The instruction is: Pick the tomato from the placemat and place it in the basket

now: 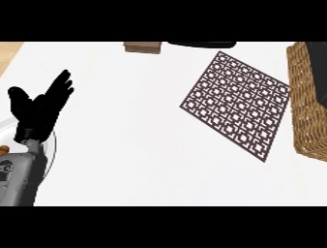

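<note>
Apparently late stage | placemat [236,104] bare, tomato unseen | right forearm over basket [310,126] at bench's right edge, fingers hidden, cannot tell | left hand [41,104] resting, fingers straight.

A: One camera only, the head view, up high and looking steeply down onto the white counter [138,160].

B: And the framing?

A: Fairly near. The placemat [239,106] sits centre-right, the wicker basket [308,126] is cut off by the right edge.

Woven wicker basket [306,116]; openwork brown placemat [239,101]; smooth matt white counter [130,145]
</note>
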{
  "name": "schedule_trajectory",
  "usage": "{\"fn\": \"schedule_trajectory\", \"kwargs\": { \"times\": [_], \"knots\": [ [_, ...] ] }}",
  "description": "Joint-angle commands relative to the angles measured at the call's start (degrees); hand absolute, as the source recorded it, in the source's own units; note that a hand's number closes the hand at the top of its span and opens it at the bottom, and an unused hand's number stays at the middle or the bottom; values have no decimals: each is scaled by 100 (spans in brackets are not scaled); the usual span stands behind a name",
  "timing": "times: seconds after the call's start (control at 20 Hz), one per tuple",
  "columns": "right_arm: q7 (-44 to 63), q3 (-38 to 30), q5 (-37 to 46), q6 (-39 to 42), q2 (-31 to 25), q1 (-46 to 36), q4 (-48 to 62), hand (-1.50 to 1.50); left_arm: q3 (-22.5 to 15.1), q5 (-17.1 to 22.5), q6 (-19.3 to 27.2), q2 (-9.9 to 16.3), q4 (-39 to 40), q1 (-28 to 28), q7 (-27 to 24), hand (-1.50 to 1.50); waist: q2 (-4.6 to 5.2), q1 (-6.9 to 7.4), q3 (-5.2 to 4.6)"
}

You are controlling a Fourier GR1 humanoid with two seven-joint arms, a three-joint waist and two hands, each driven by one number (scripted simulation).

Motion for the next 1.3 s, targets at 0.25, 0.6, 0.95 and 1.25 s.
{"fn": "schedule_trajectory", "kwargs": {
  "times": [0.25, 0.6, 0.95, 1.25],
  "knots": [
    [1384, -299, 477, -436, 327, 449, 40, 150, 155, 68, 27, 106, -65, 82, 165, 0, -108, -213, 11],
    [934, -717, 364, -1070, 307, 818, -198, 150, 220, 72, 18, 107, 156, 82, 10, 0, -108, -311, 14],
    [1266, -1272, 690, -1418, 194, 1473, -734, -150, 266, 225, -129, 195, -170, 249, 142, 0, -116, -239, 18],
    [724, -1427, 667, -1928, 347, 1461, -530, -150, 221, 10, 17, 82, 123, 296, -279, 0, -112, -312, 14]
  ]
}}
